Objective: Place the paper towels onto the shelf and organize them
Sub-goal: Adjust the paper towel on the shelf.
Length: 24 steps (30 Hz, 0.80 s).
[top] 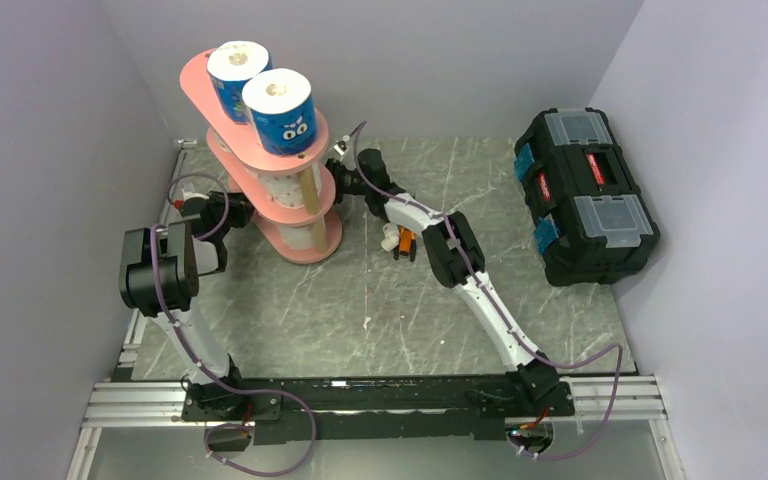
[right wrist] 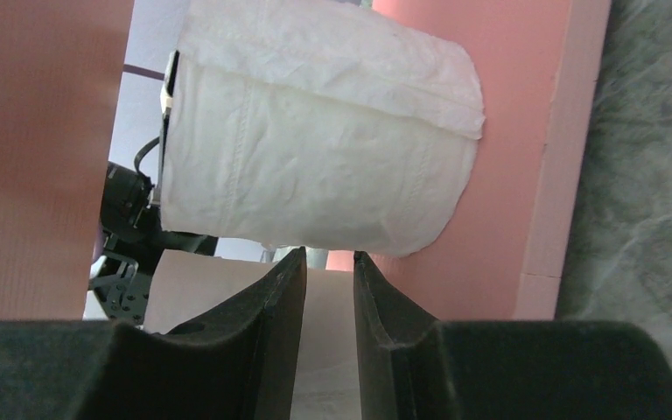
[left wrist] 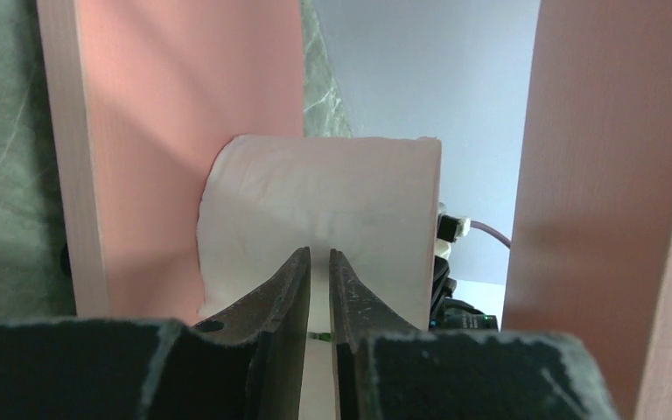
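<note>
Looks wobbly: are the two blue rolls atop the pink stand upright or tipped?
Upright: the back blue roll and front blue roll stand on end atop the shelf, cores up.

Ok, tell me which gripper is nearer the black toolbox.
Right. The right gripper reaches into the shelf from the side facing the toolbox; the left gripper reaches in from the shelf's opposite side, farther away.

lower paper towels (top: pixel 286 188) half hidden, shelf (left wrist: pixel 184 105) cropped
</note>
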Tool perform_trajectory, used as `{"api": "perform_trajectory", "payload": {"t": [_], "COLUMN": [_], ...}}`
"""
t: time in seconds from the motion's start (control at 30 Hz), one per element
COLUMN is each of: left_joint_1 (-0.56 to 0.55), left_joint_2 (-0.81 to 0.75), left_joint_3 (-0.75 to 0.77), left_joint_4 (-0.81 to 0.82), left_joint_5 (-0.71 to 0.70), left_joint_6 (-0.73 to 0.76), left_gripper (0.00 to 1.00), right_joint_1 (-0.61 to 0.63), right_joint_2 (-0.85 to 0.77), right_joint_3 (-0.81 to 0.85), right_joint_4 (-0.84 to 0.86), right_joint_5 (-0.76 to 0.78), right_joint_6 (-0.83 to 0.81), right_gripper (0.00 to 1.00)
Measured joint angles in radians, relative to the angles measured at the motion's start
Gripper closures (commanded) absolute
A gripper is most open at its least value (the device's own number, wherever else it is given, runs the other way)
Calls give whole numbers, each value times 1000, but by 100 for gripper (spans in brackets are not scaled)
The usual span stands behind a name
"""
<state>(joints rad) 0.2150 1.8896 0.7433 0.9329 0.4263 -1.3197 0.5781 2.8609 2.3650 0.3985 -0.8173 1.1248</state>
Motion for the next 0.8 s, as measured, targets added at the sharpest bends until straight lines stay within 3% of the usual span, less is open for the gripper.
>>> {"api": "perform_trajectory", "payload": {"t": [0.8], "left_joint_1": [-10], "left_joint_2": [-88], "left_joint_3": [-106], "left_joint_4": [5], "left_joint_5": [6], "left_joint_6": [0], "left_gripper": [81], "right_joint_1": [10], "right_joint_2": [-196], "right_joint_3": [-310], "right_joint_4": [113], "right_joint_5": [4], "right_joint_6": [-18], "right_gripper": [72]}}
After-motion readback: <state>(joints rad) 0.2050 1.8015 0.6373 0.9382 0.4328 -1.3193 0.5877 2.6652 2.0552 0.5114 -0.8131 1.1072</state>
